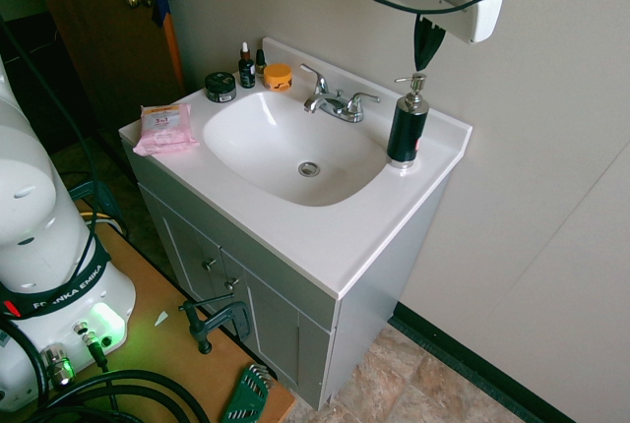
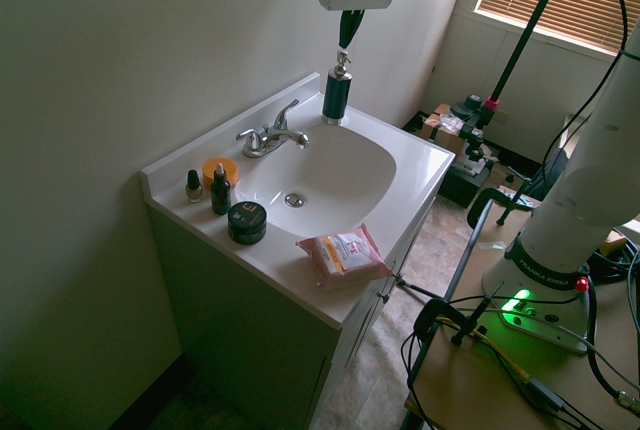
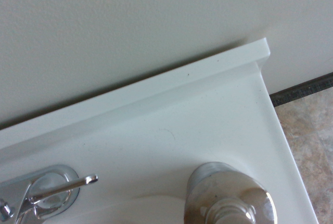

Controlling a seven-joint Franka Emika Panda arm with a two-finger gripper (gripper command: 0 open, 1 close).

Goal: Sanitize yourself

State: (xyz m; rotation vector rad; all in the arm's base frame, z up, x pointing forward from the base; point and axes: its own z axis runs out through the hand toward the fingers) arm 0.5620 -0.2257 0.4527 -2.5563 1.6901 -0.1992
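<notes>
The white robot arm (image 1: pixel 34 197) stands at the left of the first exterior view, beside the vanity, its hand reaching in over the far right corner with the gripper (image 1: pixel 426 67) pointing down, jaws closed together just above a soap dispenser; whether the tips touch the pump is hard to tell. Going left to right there, a pink soft pack of wipes (image 1: pixel 165 129) lies at the left edge of the white counter (image 1: pixel 379 221), its contents hidden. Next come a squat black jar (image 1: pixel 220 87) with its lid on, a dark dropper bottle (image 1: pixel 246 66), a smaller dark bottle (image 1: pixel 261 63) partly behind, and an orange tub (image 1: pixel 278 77), closed. The white sink basin (image 1: pixel 285 138) holds only its metal drain (image 1: pixel 308 168), with the chrome faucet (image 1: pixel 340 100) behind it. To the right stands the dark soap dispenser (image 1: pixel 408 128), upright, silver pump on top, its fill level not visible.
</notes>
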